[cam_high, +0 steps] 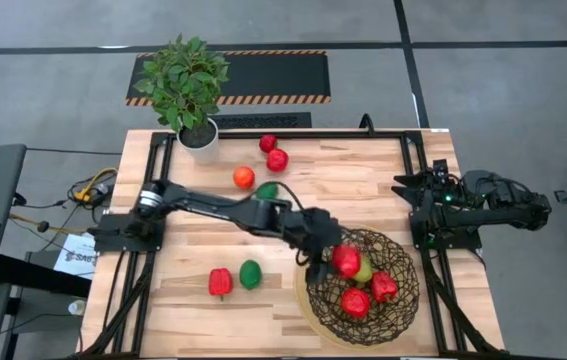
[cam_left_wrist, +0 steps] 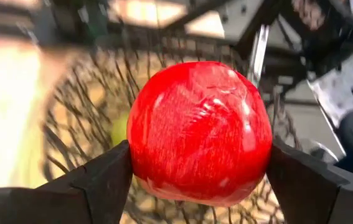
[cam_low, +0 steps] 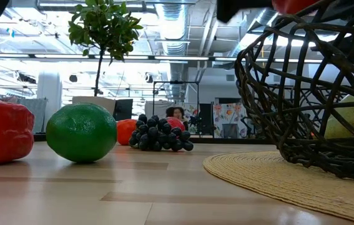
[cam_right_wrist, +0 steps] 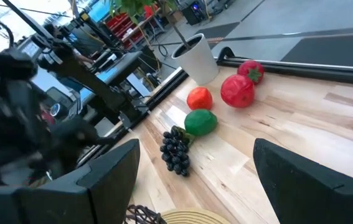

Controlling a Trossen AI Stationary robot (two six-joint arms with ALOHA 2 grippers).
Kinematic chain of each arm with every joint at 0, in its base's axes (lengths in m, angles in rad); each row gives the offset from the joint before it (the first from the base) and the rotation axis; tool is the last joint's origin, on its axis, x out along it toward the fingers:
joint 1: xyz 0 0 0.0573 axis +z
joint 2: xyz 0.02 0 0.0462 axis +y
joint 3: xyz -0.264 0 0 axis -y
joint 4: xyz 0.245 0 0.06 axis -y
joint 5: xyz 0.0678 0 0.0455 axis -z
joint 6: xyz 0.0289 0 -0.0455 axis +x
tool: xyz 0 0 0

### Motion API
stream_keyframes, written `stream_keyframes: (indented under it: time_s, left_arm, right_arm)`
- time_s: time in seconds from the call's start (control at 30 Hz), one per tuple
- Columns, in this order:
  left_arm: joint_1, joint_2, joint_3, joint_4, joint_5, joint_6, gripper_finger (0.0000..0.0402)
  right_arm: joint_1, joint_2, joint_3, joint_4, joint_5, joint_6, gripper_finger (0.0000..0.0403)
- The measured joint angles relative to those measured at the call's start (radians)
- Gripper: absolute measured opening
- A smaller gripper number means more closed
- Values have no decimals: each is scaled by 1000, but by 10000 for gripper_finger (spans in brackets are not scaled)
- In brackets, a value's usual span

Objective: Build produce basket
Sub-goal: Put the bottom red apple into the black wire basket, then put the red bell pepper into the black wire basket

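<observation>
The left gripper (cam_high: 335, 256) hangs over the far-left rim of the round dark woven-wire basket (cam_high: 403, 262), its 2 fingers (cam_left_wrist: 95, 180) clamped on a glossy red toy apple (cam_left_wrist: 200, 132); the wrist view shows the mesh bowl directly beyond the fruit, blurred. Inside the basket lie 2 more red pieces (cam_high: 355, 301) and a green pear (cam_high: 364, 272), the pear partly covered by the held apple from above and only glimpsed through the wires in the low view. The low view cuts the basket off at the right edge and shows the round tan woven mat (cam_low: 289, 178) under it. On the pale wooden tabletop (cam_high: 363, 185) remain a red pepper (cam_high: 220, 282), a green lime (cam_high: 251, 273), an orange (cam_high: 244, 177), 2 red fruits (cam_high: 277, 159) near the far edge, and a green piece mostly hidden under the left arm, with dark grapes (cam_right_wrist: 176, 151) seen beside it. The right gripper (cam_high: 403, 185) waits at the table's right side, jaws spread wide and empty. A leafy plant in a white pot (cam_high: 199, 135) stands at the far-left corner; beyond is grey floor with a hazard-striped mat (cam_high: 263, 75).
</observation>
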Motion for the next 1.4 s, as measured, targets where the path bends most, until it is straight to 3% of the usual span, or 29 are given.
stream_keyframes:
  time_s: [0.23,0.5,0.7,0.77,1.0,1.2,1.4]
  left_arm:
    - [-36,36,0,-87,17,-17,312]
    - [-44,33,1,-97,-21,-21,380]
    - [-31,25,73,-165,-39,-29,390]
    - [-29,19,137,-238,-31,-29,391]
    - [-71,-16,368,-763,-36,-105,391]
    - [-196,-18,375,-1025,-93,-210,391]
    - [-295,-50,296,-1038,-220,-406,393]
  right_arm:
    - [0,0,0,-28,-1,2,333]
    - [0,0,0,-38,-1,2,333]
    - [0,0,0,-38,-2,2,333]
    - [0,0,0,-38,-2,2,333]
    - [0,0,0,-40,-4,2,333]
    - [0,0,0,-48,-4,2,333]
    - [0,0,0,-71,-4,-3,333]
